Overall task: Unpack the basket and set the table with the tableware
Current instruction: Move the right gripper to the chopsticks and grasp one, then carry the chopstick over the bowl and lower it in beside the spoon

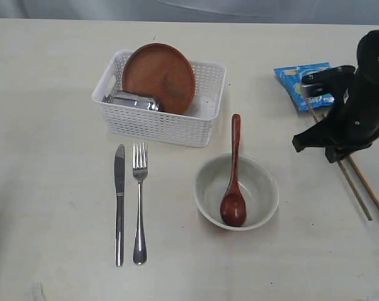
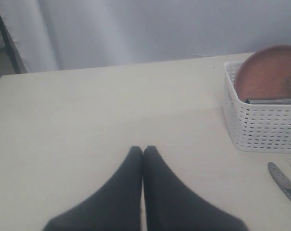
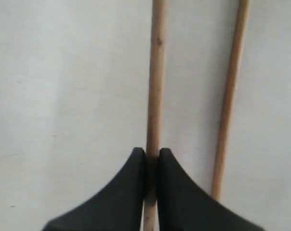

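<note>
The white basket [image 1: 158,122] holds the tilted brown plate [image 1: 159,76] and the steel cup [image 1: 134,101]. In front of it the knife [image 1: 119,204] and fork [image 1: 139,207] lie side by side on the table [image 1: 45,157]. The pale bowl [image 1: 265,188] has the wooden spoon [image 1: 234,188] resting in it. At the right are the chopsticks [image 1: 359,188]. My right gripper [image 1: 332,149] [image 3: 152,153] is shut on one chopstick [image 3: 156,72]; the other chopstick [image 3: 230,96] lies beside it. My left gripper [image 2: 143,149] is shut and empty, left of the basket [image 2: 261,127].
A blue chip bag [image 1: 296,78] lies at the back right, just behind the right arm. In the left wrist view the knife tip [image 2: 283,180] shows near the basket corner, with the plate [image 2: 268,72] above it.
</note>
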`<move>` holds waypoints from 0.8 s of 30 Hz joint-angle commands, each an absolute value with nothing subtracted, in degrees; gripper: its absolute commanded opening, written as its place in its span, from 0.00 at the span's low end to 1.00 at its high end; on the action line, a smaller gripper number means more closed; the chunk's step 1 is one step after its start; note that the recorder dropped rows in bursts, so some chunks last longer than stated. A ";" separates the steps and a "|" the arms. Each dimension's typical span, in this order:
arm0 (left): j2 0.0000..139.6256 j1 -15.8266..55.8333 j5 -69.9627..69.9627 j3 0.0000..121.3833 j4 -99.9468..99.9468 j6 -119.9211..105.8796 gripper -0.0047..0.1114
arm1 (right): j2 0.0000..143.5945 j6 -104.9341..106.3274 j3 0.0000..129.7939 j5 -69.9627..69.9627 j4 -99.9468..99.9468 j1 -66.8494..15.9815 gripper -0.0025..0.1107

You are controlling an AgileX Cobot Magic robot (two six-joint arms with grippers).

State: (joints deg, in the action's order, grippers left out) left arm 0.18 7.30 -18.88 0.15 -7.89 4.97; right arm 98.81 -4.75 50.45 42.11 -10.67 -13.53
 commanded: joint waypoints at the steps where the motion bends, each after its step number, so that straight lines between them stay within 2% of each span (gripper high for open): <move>1: 0.00 7.54 -18.28 0.00 -7.92 4.88 0.04 | 89.67 -4.67 50.77 46.09 -0.89 -17.56 0.02; 7: 0.00 7.54 -18.28 0.00 -7.92 4.88 0.04 | 81.33 -5.04 45.13 43.80 15.31 -23.92 0.02; 17: 0.00 7.54 -18.28 0.00 -7.92 4.88 0.04 | 84.57 -4.93 43.11 40.17 26.47 -28.79 0.02; 24: 0.00 7.54 -18.28 0.00 -7.92 4.88 0.04 | 87.99 -9.09 43.11 39.08 26.97 -30.07 0.02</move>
State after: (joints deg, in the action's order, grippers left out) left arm 0.18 7.30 -18.88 0.15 -7.89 4.97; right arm 87.07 -7.19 43.15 40.08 26.70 -30.20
